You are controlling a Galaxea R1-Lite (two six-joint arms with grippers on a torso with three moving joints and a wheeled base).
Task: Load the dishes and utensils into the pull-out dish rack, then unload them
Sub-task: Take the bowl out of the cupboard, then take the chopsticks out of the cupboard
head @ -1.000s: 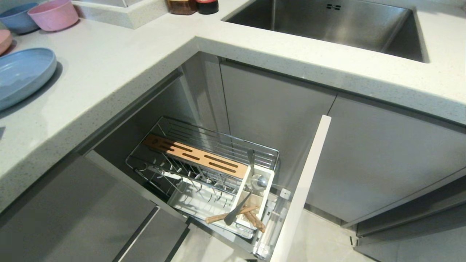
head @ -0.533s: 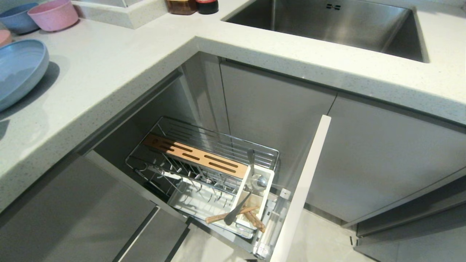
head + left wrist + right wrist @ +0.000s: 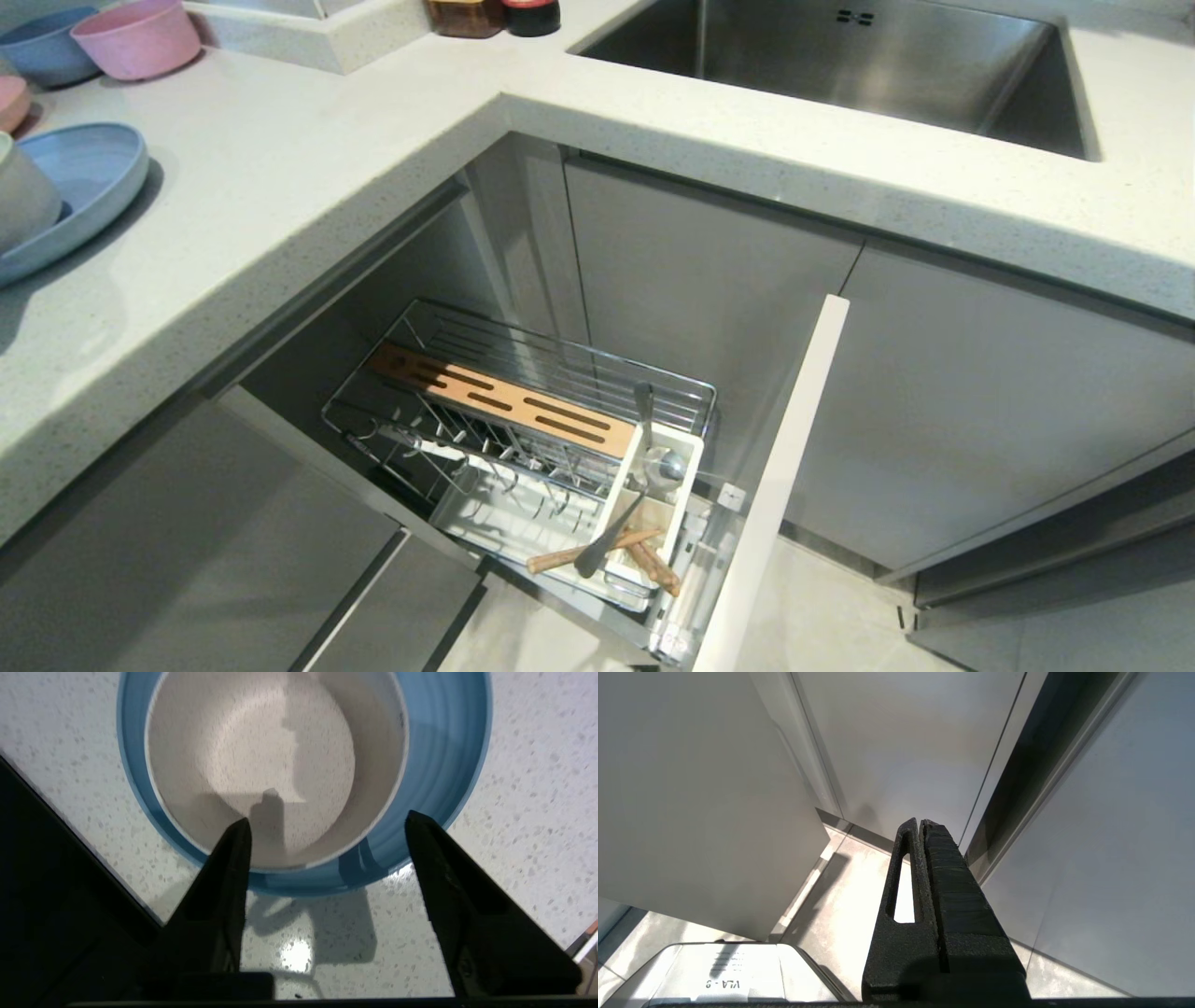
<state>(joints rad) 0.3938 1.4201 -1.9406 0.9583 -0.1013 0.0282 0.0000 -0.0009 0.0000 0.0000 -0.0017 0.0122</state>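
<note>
The pale speckled stone table [image 3: 308, 159] wraps the corner, with a steel sink [image 3: 840, 56] set in at one o'clock. Below it, at six o'clock, the chrome wire pull-out dish rack [image 3: 523, 439] stands drawn out, its pale grey front panel [image 3: 775, 485] edge-on. In the rack's white plastic caddy [image 3: 653, 504] lie the long silver metal spoon [image 3: 635, 495] and the pair of light wooden chopsticks [image 3: 607, 551], the spoon crossing over them. At nine o'clock on the table sits the large light-blue round plate [image 3: 93, 177], and the cream-white round bowl [image 3: 275, 760] rests inside it. The left claw [image 3: 327, 826] hangs just above the bowl's near rim, fingers spread apart and gripping nothing. The right claw [image 3: 922, 826] is pressed closed, empty, down by the cabinet doors near the floor. Small pink [image 3: 140, 37] and blue [image 3: 42, 47] bowls stand at ten o'clock.
</note>
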